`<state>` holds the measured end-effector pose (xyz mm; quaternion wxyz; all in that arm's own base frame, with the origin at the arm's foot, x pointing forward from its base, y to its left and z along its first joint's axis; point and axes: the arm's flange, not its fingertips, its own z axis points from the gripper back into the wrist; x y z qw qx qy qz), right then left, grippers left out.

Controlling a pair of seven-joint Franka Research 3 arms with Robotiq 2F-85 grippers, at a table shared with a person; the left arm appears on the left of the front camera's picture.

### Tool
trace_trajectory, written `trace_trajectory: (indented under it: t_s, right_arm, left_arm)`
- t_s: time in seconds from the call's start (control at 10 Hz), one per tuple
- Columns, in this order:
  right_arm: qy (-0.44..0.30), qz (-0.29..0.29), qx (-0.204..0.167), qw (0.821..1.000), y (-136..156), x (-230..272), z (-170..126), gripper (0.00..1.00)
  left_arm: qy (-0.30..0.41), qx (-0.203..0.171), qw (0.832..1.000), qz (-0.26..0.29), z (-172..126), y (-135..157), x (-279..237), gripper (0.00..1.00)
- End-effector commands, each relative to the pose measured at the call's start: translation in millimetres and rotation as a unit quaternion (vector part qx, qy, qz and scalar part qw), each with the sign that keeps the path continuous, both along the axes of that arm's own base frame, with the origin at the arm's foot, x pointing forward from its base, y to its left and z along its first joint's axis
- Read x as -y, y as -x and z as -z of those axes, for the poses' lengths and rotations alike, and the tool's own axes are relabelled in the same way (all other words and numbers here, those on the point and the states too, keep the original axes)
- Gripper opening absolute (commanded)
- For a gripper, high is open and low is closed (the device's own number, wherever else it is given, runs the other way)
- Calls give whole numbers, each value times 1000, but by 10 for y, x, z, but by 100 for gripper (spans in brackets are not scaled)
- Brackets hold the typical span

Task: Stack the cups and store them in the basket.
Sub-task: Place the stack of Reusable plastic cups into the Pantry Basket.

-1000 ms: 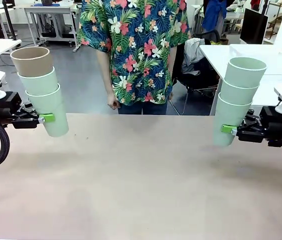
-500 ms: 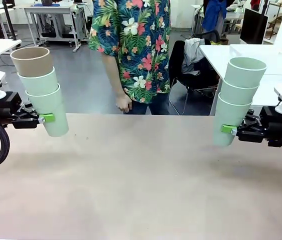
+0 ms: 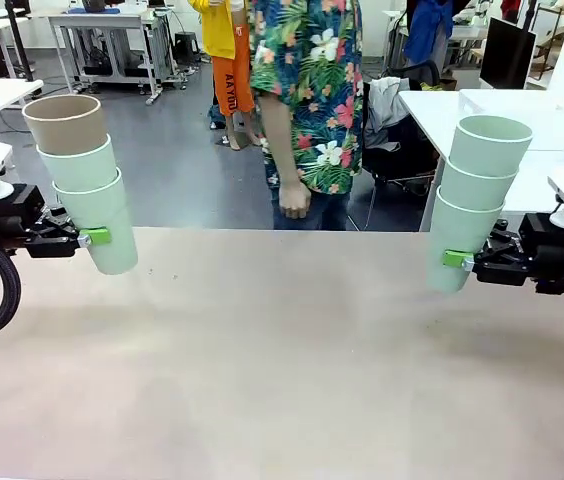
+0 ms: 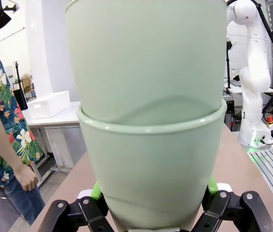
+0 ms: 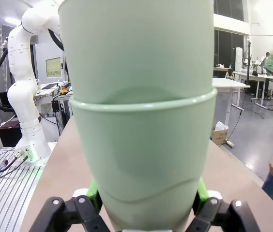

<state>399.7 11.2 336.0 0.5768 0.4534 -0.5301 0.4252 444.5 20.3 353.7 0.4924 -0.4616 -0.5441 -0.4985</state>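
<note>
While each arm holds a three-cup stack, you have stacking half done: left gripper (image 3: pixel 100 238) clamped on the tan-topped stack (image 3: pixel 87 190), right gripper (image 3: pixel 450 260) clamped on the all-mint stack (image 3: pixel 477 190), both aloft at opposite ends of the tabletop (image 3: pixel 282 350). Remaining: merge stacks, stow them. Surface matte beige; person (image 3: pixel 312 100) stands across, lab desks (image 3: pixel 102 20) behind.

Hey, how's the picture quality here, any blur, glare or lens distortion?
Front view: soft even light, only faint shadows on the table. Left wrist view: wide-angle lens swells the left cup stack, sharp. Right wrist view: right cup stack bulges likewise, no glare.
</note>
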Motion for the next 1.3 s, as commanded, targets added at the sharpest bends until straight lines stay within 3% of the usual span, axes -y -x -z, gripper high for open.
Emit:
trace_trajectory:
  t_s: [0.0,1.2]
  right_arm:
    - [0,0,5,1000,-23,6,-39,85]
    - [0,0,5,1000,-23,6,-39,85]
  left_arm:
    - [4,5,1000,-1,-46,10,-4,86]
    - [4,5,1000,-1,-46,10,-4,86]
